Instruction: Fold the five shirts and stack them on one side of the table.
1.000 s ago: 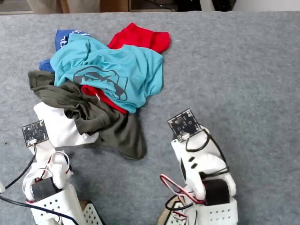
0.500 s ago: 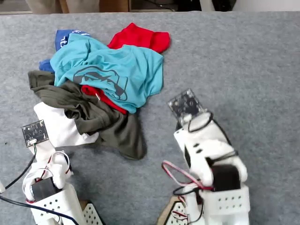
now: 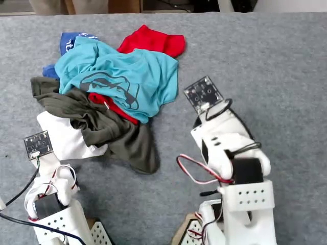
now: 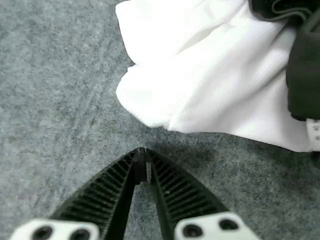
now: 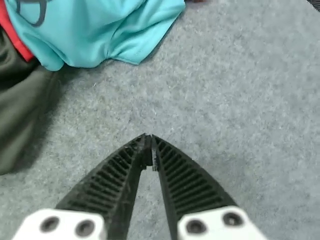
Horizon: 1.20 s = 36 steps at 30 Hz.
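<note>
A grey carpeted desk (image 3: 276, 61) carries a heap of crumpled shirts (image 3: 102, 125) on the left arm's side, a turquoise printed shirt (image 3: 122, 76) draped on top and a white shirt (image 3: 64, 135) at the bottom. The right gripper (image 5: 149, 150), fingers pressed together and empty, hangs over bare desk with the turquoise hem near, ahead and toward the left arm. The left gripper (image 4: 145, 165), fingers also pressed together, sits just short of the white shirt's edge, so the right arm looks better placed for the top shirt.

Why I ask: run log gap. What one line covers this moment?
folding: not started | shirt pile: unfolded | left tool: shut, beside white shirt | right tool: shut, near teal shirt
</note>
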Tool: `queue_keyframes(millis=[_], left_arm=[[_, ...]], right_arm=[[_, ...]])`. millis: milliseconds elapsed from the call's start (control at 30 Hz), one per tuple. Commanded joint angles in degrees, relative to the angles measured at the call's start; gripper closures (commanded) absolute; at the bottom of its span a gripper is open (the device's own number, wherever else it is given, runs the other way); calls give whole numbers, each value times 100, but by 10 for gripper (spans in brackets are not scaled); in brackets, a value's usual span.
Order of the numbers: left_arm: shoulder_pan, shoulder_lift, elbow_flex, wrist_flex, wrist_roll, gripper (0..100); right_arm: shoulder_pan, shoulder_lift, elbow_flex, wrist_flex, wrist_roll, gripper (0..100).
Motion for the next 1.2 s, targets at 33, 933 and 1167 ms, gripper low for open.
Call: queue_keyframes(millis=[33,933,1167], left_arm=[[-18,-40,62,35,-18,980],[-18,-40,62,35,-18,980],[-18,-40,62,35,-18,980]], right_arm=[[31,505,-1165,308,44,993],[-936,4655,-6035,2998,-3051,871],[-1965,6545,-7846,3798,-3402,871]])
